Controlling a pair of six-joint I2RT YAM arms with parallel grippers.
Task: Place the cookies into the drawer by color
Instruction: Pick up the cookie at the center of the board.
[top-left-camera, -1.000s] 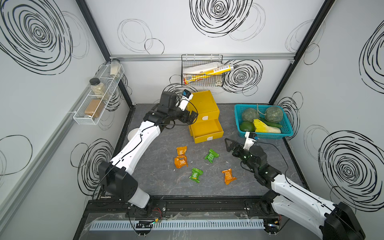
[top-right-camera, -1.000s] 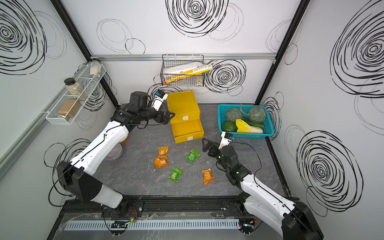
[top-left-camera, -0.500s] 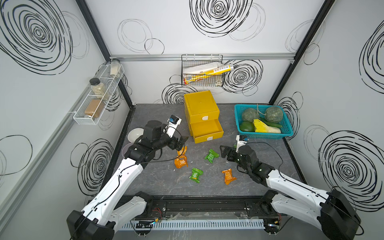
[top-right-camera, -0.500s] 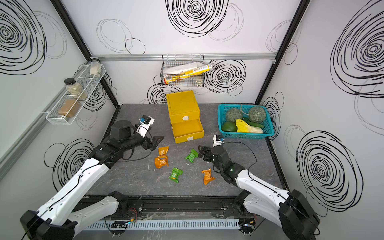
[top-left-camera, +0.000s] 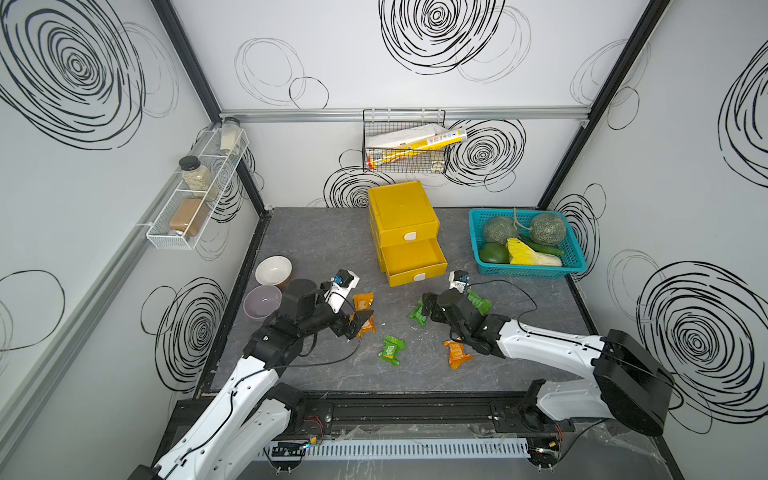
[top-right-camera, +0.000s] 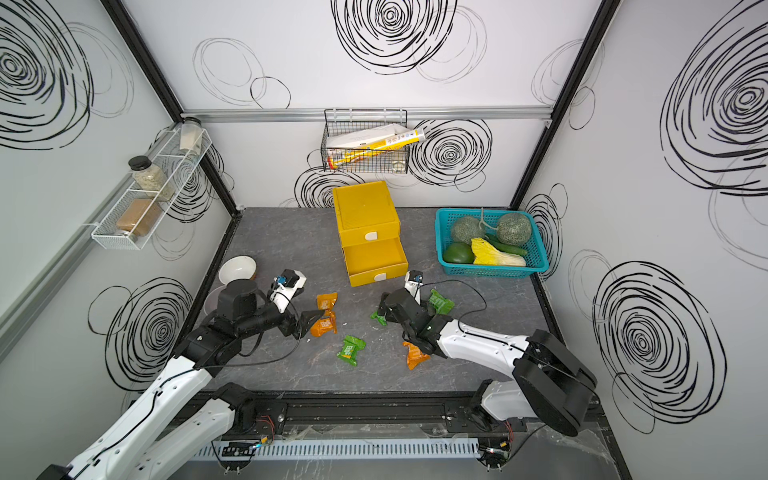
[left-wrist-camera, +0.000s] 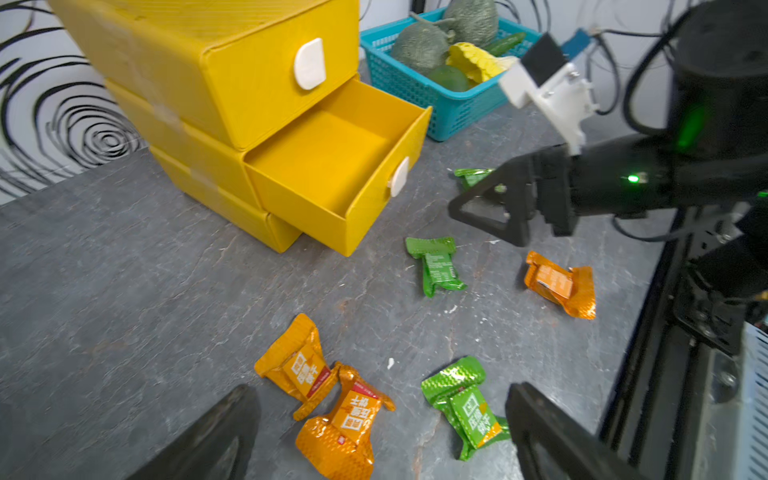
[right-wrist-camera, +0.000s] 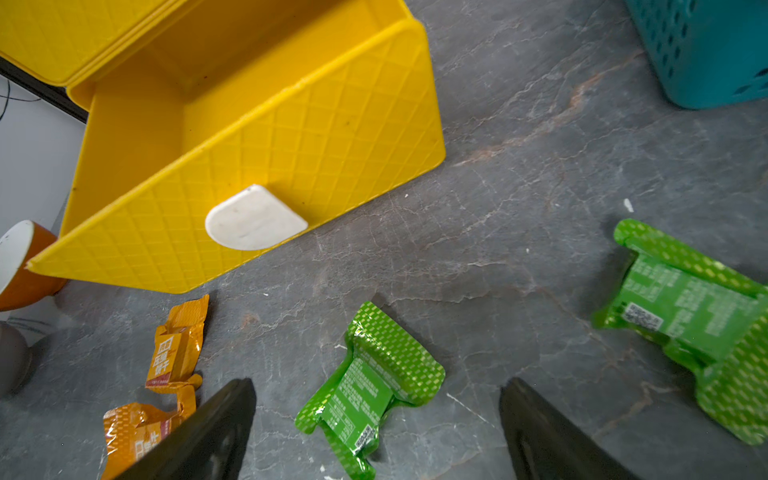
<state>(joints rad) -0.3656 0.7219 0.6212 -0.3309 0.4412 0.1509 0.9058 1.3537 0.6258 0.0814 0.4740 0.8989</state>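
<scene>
The right pincer (right-wrist-camera: 376, 388) hangs wide open and empty over a green packet (right-wrist-camera: 368, 386). The packet lies flat between the jaws, its long axis pointing nearly forward, so they would close across its short width. The open drawer (right-wrist-camera: 291, 145) sits just ahead. The left pincer (left-wrist-camera: 380, 392), equally open and empty, hovers above the orange packets (left-wrist-camera: 340, 419), farther off.

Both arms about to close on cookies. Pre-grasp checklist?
1. Middle drawer open and empty: ok.
2. Right gripper open, green packet lying between its jaws: ok.
3. Left gripper open over orange packets: ok.
4. Those two orange packets apart for a single pick: not ok, they touch.
5. Second drawer open for the other colour: not ok, top drawer shut.
</scene>
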